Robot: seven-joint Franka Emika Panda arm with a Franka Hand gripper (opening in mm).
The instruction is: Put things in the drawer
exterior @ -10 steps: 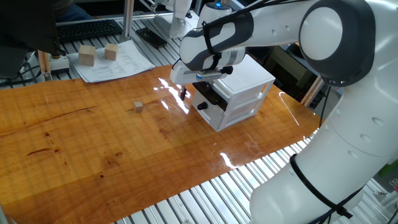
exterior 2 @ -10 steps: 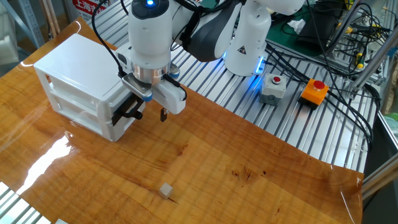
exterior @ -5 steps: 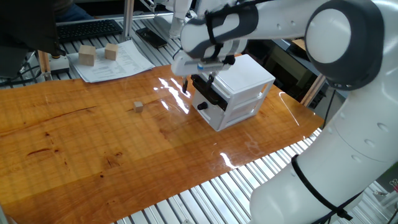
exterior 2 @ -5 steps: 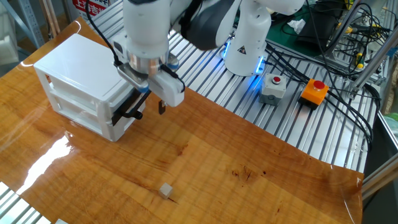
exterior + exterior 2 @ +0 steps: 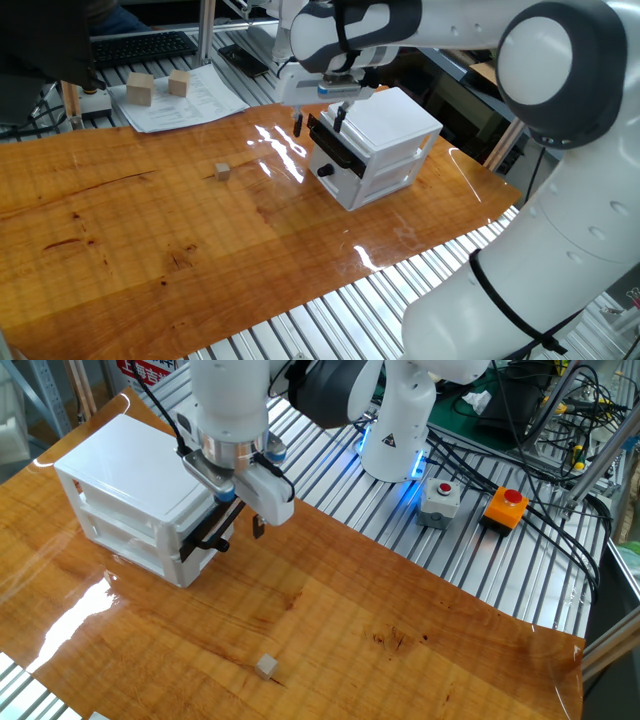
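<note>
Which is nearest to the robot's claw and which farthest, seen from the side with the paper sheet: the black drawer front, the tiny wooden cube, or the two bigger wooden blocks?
1. The black-fronted upper drawer of the white plastic cabinet, right under the gripper.
2. The tiny tan wooden cube, alone on the bare wooden table to the gripper's left in this view.
3. The two larger tan wooden blocks, on the white paper sheet at the table's far edge.

I see a glossy orange-brown table (image 5: 150, 230) with darker wood grain streaks and white glare patches. The cabinet (image 5: 120, 470) is white, its upper drawer (image 5: 333, 150) fronted in black, with a round black knob (image 5: 325, 171) below. The cube (image 5: 266, 666) is pale tan, as are the two larger blocks (image 5: 140, 89) on white printed paper (image 5: 185, 100). The arm (image 5: 560, 150) is white with black joints and a blue light. Beyond sit a grey box (image 5: 440, 503) and an orange box (image 5: 505, 508), each with a red button.
</note>
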